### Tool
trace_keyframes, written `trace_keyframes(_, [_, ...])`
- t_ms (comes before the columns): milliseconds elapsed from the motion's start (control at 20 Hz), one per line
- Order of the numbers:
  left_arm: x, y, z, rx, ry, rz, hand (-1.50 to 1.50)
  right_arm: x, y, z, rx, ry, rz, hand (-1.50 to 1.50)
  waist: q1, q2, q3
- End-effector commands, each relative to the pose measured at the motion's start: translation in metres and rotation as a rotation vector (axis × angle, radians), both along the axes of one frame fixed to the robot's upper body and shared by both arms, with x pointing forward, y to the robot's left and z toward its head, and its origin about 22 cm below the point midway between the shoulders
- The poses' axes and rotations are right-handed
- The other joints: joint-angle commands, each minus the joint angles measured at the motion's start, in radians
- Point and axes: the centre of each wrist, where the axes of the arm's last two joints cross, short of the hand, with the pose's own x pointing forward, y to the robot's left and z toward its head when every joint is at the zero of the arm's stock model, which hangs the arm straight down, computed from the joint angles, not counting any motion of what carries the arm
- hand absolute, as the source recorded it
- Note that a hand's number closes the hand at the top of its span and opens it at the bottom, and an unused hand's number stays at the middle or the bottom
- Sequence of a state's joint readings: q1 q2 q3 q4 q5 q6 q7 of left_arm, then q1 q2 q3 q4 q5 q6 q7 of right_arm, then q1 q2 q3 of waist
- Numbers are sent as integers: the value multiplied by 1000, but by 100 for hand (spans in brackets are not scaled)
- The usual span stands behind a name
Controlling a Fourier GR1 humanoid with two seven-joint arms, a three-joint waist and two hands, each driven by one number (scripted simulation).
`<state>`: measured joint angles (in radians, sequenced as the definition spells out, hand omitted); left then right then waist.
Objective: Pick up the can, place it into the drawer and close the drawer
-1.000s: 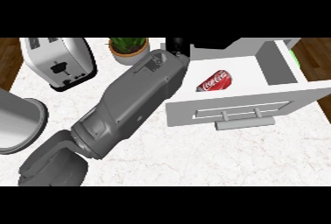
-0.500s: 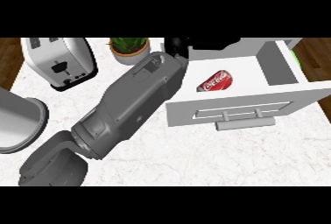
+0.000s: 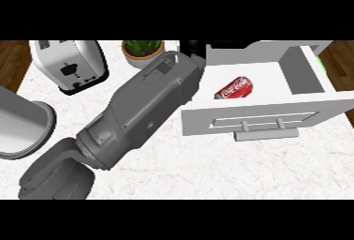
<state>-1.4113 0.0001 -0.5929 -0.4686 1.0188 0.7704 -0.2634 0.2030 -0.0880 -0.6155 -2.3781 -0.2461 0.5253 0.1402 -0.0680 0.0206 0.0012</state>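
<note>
Can (image 3: 233, 87) lying in open drawer (image 3: 266, 119) (white marble counter (image 3: 228, 168)).

1 grey forearm comes in from the lower left corner and stretches diagonally up and right across the view. At its far end only a black part of the left robot hand (image 3: 192, 47) shows by the top edge; its fingers cannot be made out.
</note>
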Motion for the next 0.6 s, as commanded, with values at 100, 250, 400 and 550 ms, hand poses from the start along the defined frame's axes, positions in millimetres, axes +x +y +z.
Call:
trace_keyframes(100, [-3, -9, 17, -12, -42, 5, -150, 11, 26, 10, -217, -39, -12, -150, 30, -4, 0])
trace_keyframes(250, [-3, -9, 14, -18, -29, -3, -150, 37, 39, 9, -264, -38, -20, -150, 43, -4, 0])
trace_keyframes(400, [-4, -7, 11, -34, -24, 1, -150, 54, 58, 13, -352, -47, -37, -150, 56, -4, -1])
trace_keyframes(550, [-6, -15, 27, -42, 2, -20, -150, 68, 71, 8, -437, -58, -49, -150, 68, -12, -1])
